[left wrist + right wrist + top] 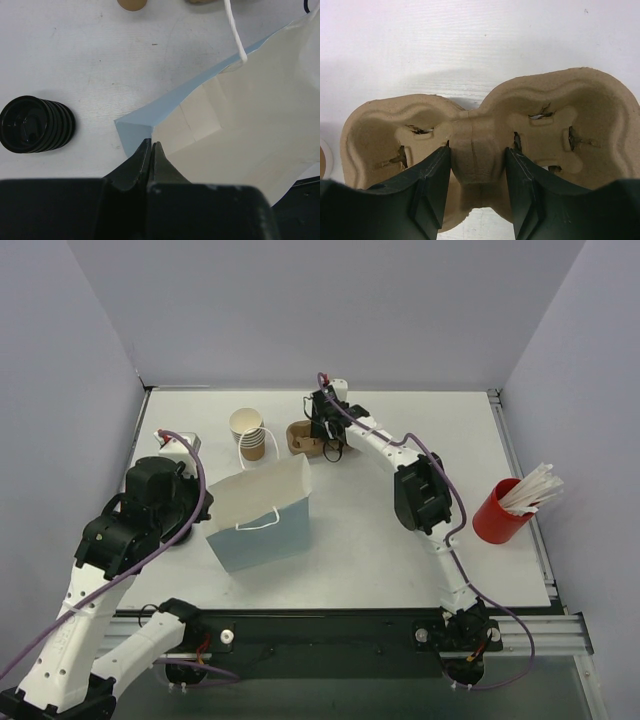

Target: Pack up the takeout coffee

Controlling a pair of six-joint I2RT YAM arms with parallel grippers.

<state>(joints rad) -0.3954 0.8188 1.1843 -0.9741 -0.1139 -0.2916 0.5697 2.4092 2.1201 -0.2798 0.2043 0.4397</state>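
Observation:
The brown moulded-pulp two-cup tray (pixel 300 437) sits at the far middle of the table with both hollows empty (pixel 580 100). My right gripper (pixel 479 150) is closed on the tray's centre ridge, one finger in each hollow; it also shows in the top view (pixel 325 432). My left gripper (pixel 151 145) is shut on the left top edge of the open light-blue paper bag (pixel 240 125), which stands on the left part of the table (pixel 262 512). No lidded tan cups are in view.
A stack of lidless tan cups (pixel 250 435) stands just left of the tray. A stack of black lids (pixel 35 124) lies left of the bag. A red cup of white straws (pixel 500 512) stands at the right edge. Walls enclose three sides.

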